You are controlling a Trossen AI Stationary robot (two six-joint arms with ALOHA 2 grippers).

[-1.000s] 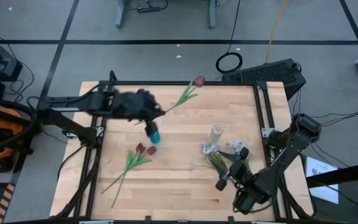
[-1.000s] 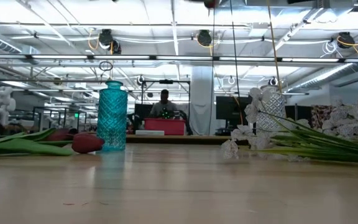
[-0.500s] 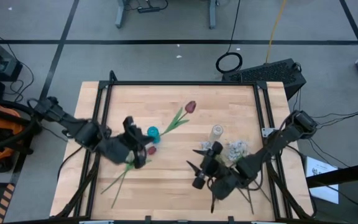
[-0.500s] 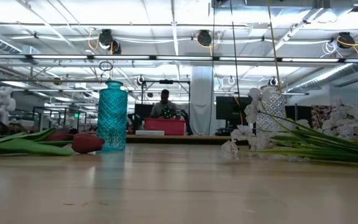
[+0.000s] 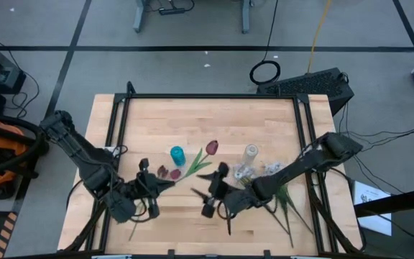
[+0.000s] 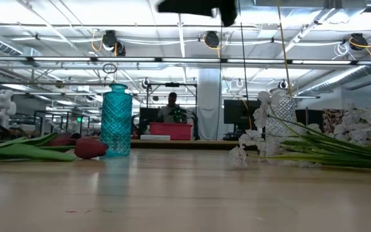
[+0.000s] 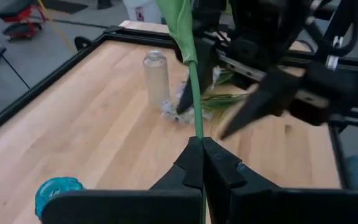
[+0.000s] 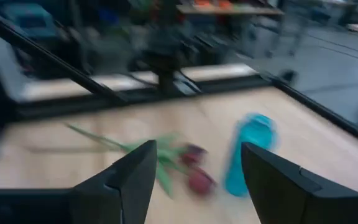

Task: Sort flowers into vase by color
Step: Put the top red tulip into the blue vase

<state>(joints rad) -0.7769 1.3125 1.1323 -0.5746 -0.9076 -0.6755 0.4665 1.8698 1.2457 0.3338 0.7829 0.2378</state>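
My left gripper (image 5: 161, 185) is shut on the green stem of a dark red tulip (image 5: 211, 147), held over the middle of the table. The stem (image 7: 194, 93) rises ahead of the fingers in the left wrist view. My right gripper (image 5: 205, 188) stands open just right of it, with nothing between its fingers (image 8: 135, 177). A teal vase (image 5: 177, 154) and a clear vase (image 5: 250, 152) stand upright on the table. Two more red tulips (image 5: 169, 173) lie flat beside the teal vase. White flower sprays (image 5: 272, 171) lie by the clear vase. My left gripper pinches the tulip's stem (image 7: 197, 132) between its two fingertips, well below the leaves. The fingers come nearly level from the table's near left. The stem runs on past them toward the far right, with leaves and red head lifted clear of the table.
A black frame (image 5: 207, 97) runs along the table's edges. Green stems (image 5: 282, 205) of the white sprays stretch toward the near right corner. Bare wood lies along the far side. Beyond the table, a person (image 6: 171, 106) sits in the room.
My left gripper has swung from the far side toward the near edge, staying shut on the tulip. The flower head has come from the far edge to the table's middle. My right gripper has travelled from the near right toward the table's left and turned, staying open.
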